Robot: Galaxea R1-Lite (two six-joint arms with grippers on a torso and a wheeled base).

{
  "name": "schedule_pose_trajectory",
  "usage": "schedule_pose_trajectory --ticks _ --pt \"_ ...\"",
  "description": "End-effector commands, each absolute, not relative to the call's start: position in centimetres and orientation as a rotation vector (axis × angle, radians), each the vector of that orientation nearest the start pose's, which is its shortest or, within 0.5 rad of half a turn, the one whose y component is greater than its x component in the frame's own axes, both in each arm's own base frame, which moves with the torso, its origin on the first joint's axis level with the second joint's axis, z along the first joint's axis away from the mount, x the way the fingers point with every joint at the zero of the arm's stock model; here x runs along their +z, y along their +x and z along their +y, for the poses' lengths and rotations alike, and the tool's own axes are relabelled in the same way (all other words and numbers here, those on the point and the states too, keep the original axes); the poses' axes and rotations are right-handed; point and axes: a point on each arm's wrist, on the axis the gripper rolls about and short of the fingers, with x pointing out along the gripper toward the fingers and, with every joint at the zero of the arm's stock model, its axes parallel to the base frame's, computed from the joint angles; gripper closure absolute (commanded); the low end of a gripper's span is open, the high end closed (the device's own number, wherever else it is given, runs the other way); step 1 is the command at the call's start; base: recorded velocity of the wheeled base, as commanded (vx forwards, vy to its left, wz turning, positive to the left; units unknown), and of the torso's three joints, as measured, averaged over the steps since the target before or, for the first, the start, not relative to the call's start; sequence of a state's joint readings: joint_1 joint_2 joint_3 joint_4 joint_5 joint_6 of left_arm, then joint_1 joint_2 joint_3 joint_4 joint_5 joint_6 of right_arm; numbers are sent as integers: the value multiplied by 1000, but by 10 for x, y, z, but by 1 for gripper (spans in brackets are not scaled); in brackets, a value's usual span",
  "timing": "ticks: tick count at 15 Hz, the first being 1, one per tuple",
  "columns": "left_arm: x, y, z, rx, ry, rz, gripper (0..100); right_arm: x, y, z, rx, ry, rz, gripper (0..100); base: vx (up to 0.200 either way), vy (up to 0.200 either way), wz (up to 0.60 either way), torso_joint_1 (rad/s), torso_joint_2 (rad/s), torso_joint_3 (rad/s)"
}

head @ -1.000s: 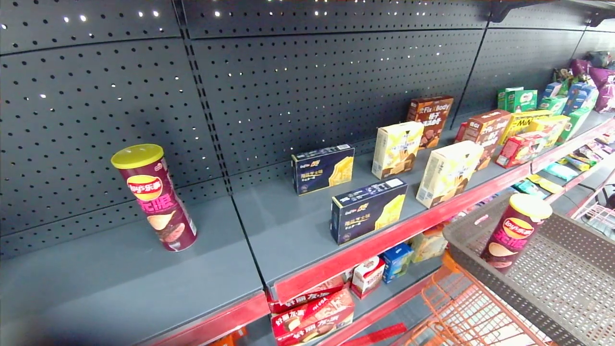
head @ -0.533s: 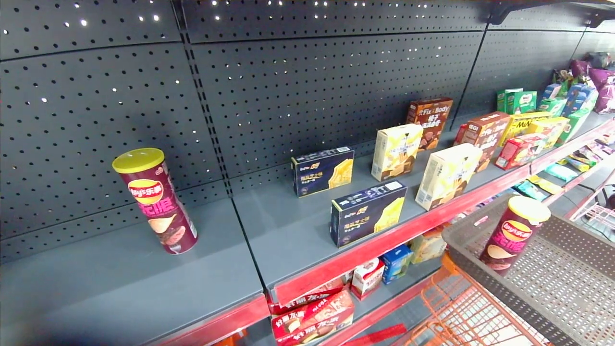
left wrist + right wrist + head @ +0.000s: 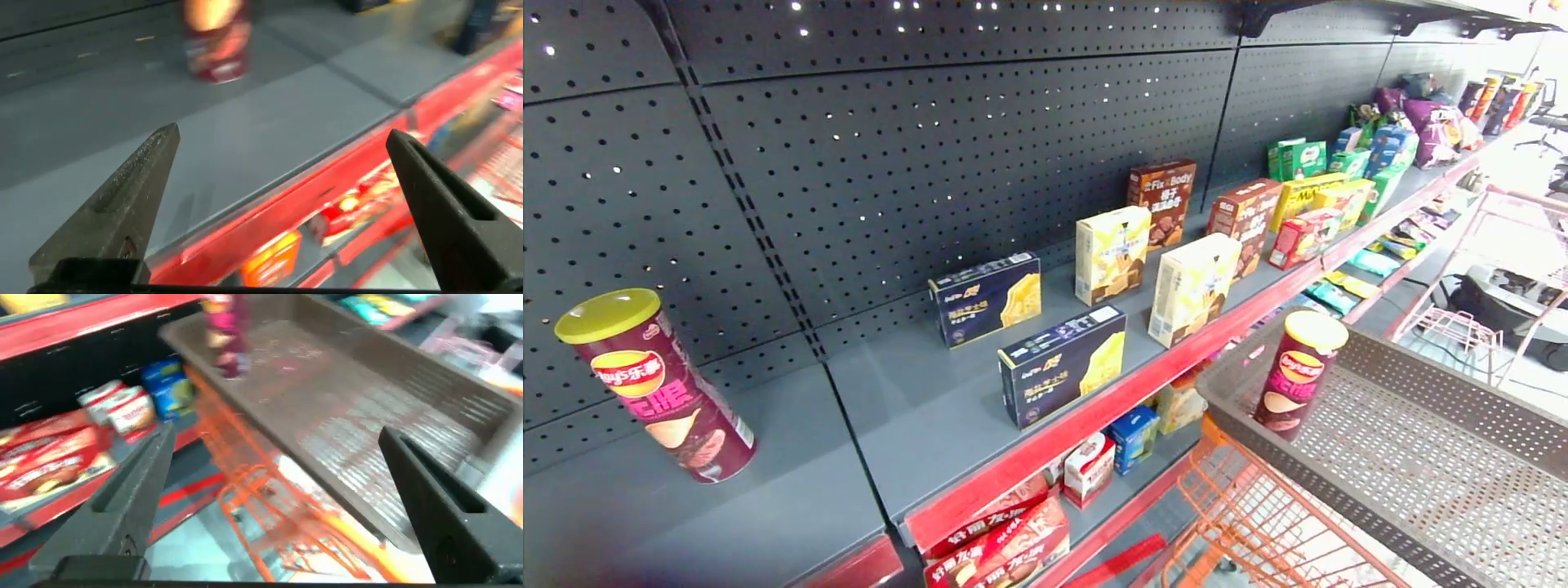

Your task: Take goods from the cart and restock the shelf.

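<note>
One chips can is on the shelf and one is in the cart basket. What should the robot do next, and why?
Probably bring the right gripper toward the chips can standing in the cart basket. That gripper is open and empty, its camera faces the basket, and the other can already stands on the shelf.
</note>
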State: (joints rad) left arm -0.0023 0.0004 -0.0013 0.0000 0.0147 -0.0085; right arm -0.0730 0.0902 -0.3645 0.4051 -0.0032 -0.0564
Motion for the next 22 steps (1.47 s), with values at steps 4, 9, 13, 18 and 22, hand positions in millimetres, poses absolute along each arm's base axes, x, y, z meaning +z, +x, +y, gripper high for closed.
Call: schedule_pose_trajectory --ticks 4,9,13,18,22 --pt "76 -23 0 14 -9 0 0 133 -49 3 -73 -52 137 0 0 0 0 0 0 0" --pt "76 -23 0 14 -9 0 0 133 -49 3 -76 -52 139 0 0 0 -600 2 0 5" --pt "76 -23 0 14 -9 0 0 131 -48 3 -76 -52 145 0 0 0 -150 -1 2 1" --pt "76 -23 0 14 -9 1 0 127 -45 3 -57 -51 147 0 0 0 0 0 0 0" --pt "76 -23 0 14 -9 0 0 130 -39 4 -1 7 190 0 0 0 0 0 0 0"
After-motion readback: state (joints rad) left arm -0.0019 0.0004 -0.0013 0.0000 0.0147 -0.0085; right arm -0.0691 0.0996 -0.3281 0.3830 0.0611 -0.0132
